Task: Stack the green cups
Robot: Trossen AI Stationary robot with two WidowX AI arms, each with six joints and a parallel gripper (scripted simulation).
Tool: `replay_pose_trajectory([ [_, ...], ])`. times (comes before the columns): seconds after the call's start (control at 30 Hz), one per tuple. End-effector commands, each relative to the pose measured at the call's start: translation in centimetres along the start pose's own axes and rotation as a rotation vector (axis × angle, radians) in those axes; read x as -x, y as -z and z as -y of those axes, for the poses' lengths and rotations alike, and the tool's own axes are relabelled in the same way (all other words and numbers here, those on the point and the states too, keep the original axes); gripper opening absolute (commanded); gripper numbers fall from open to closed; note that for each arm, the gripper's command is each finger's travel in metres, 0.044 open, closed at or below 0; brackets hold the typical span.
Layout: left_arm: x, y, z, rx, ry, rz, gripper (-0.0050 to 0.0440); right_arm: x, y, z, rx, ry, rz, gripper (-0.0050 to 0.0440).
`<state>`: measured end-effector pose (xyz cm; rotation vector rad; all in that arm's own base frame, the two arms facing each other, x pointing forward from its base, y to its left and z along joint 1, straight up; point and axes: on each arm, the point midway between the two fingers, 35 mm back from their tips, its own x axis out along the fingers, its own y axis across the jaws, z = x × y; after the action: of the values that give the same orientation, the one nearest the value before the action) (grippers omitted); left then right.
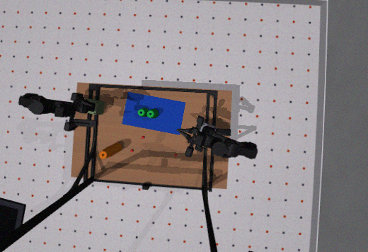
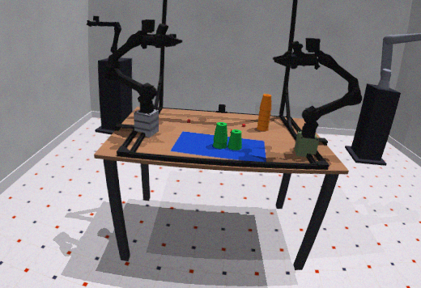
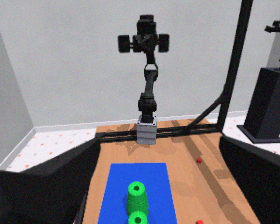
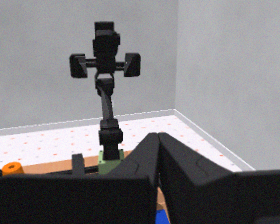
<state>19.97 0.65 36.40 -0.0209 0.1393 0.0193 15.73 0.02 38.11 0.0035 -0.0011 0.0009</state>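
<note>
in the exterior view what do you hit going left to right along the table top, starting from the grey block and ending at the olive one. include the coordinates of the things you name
Grey block-shaped arm base (image 2: 146,123) (image 3: 146,131), taller green cup stack (image 2: 220,137) (image 3: 137,200), shorter green cup (image 2: 235,141) (image 3: 138,219), tall orange cup stack (image 2: 265,113) (image 1: 103,155) (image 4: 12,168), olive-green block-shaped arm base (image 2: 306,144) (image 1: 100,107) (image 4: 111,163).

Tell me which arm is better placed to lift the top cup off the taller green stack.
Left, probably: the left gripper is open, its camera showing the taller green stack. The right gripper looks nearer but is shut.
</note>
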Motion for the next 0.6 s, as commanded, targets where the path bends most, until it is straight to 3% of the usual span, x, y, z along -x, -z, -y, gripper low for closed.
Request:
replay_pose_trajectory([
  [0.0, 3.6, -0.8, 0.5, -0.016, 0.017, 0.108, 0.0440, 0.0, 0.0, 0.0, 0.004, 0.001, -0.001, 0.0000],
  [0.17, 4.3, -0.9, 0.4, -0.018, 0.014, 0.129, 0.0440, 0.0, 0.0, 0.0, 0.004, 0.001, -0.001, 0.0000],
  [0.27, 0.8, 1.5, -0.8, -0.024, -0.039, -0.005, 0.0440, 0.0, 0.0, 0.0, 0.004, 0.001, -0.001, 0.0000],
  [0.33, -0.9, 2.8, -1.1, -0.075, -0.028, -0.099, 0.0440, 0.0, 0.0, 0.0, 0.004, 0.001, -0.001, 0.0000],
  [0.4, -0.9, 2.8, -1.1, -0.075, -0.028, -0.099, 0.0440, 0.0, 0.0, 0.0, 0.004, 0.001, -0.001, 0.0000],
  [0.57, -4.3, 6.4, -2.3, -0.165, 0.030, -0.323, 0.0440, 0.0, 0.0, 0.0, 0.004, 0.001, -0.001, 0.0000],
])
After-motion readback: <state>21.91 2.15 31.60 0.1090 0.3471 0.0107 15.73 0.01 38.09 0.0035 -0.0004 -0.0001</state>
